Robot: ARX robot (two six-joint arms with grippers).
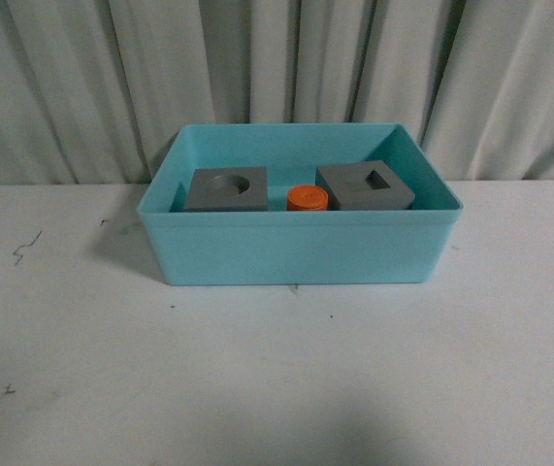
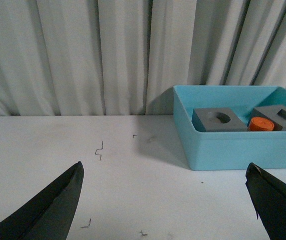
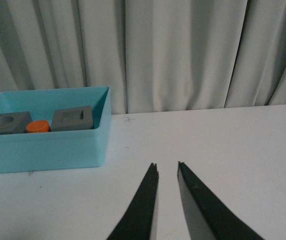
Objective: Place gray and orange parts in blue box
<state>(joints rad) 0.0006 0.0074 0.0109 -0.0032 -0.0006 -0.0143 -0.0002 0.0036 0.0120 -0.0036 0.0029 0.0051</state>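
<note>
The blue box [image 1: 296, 248] stands on the white table at the back middle. Inside it lie the gray cube with a round recess [image 1: 226, 188] on the left, the orange cylinder [image 1: 308, 199] in the middle and the gray cube with a square hole [image 1: 365, 185] on the right. The box also shows in the left wrist view [image 2: 233, 150] and in the right wrist view [image 3: 42, 147], with all three parts inside. My left gripper [image 2: 164, 172] is open and empty over the table, left of the box. My right gripper [image 3: 167, 164] is shut and empty, right of the box. Neither arm shows in the front view.
A pleated pale curtain [image 1: 286, 68] hangs close behind the box. The white table [image 1: 277, 379] has small dark marks [image 2: 99, 150] on its left part.
</note>
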